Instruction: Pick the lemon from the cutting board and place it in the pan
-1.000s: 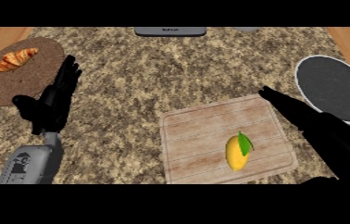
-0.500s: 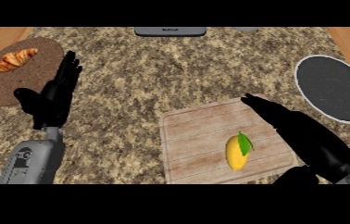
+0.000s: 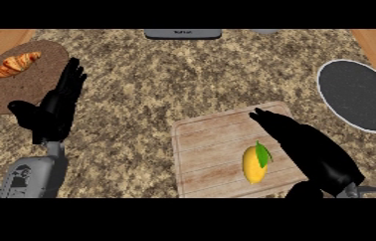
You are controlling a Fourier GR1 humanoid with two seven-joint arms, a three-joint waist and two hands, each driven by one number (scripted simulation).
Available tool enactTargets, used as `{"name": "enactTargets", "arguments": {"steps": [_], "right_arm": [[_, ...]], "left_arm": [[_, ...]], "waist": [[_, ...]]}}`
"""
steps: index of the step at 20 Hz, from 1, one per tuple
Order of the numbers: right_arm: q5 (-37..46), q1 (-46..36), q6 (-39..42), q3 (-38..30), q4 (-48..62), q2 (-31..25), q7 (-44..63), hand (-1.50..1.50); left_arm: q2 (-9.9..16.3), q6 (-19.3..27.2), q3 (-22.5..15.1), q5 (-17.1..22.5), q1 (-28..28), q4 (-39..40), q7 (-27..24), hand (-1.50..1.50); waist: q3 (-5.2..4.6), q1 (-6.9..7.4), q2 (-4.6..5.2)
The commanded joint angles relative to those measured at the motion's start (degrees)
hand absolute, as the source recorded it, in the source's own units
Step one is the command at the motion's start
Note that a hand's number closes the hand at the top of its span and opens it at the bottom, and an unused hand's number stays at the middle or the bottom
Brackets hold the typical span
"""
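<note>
On the wooden cutting board (image 3: 213,150), toward its lower right part, lies the lemon (image 3: 255,164), yellow with a green leaf at its upper right end. It rests flat on the planks, its long axis running roughly up and down in the head view. The right hand (image 3: 305,148) lies over the board's right edge, just right of the lemon, with its fingers stretched out straight and pointing up and to the left, toward the board's top edge. They hold nothing, and whether the hand's side touches the fruit cannot be told. The thumb (image 3: 303,191) shows as a dark lump below the board's lower right corner.

Right of the board and a little above it, at the view's edge, sits the pan (image 3: 352,98), a dark round surface with a pale rim, only partly in view and apart from the board.

Well left of the board, the left hand (image 3: 55,113) rests open and upright, fingers straight, with nothing in it. Above and left of that hand a croissant (image 3: 18,63) lies on a round brown plate (image 3: 37,85). The speckled counter (image 3: 161,80) carries all of this, and a grey object (image 3: 182,34) sits at its far edge, above the board.
</note>
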Motion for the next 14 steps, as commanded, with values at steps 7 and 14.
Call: {"name": "enactTargets", "arguments": {"steps": [7, 14], "right_arm": [[8.8, -0.7, 6.3, 1.7, 4.1, 4.0, 1.8, -1.50], [15.1, -0.3, 4.9, 4.4, 9.7, 8.2, -1.9, -1.50]], "left_arm": [[-0.3, -1.6, 0.9, -0.4, -0.5, 0.4, -0.1, 0.00], [0.4, -1.5, 1.9, -1.6, -3.5, 2.0, 1.0, 0.00]], "waist": [[0.00, -0.11, 0.00], [0.00, -0.17, 0.03]]}}
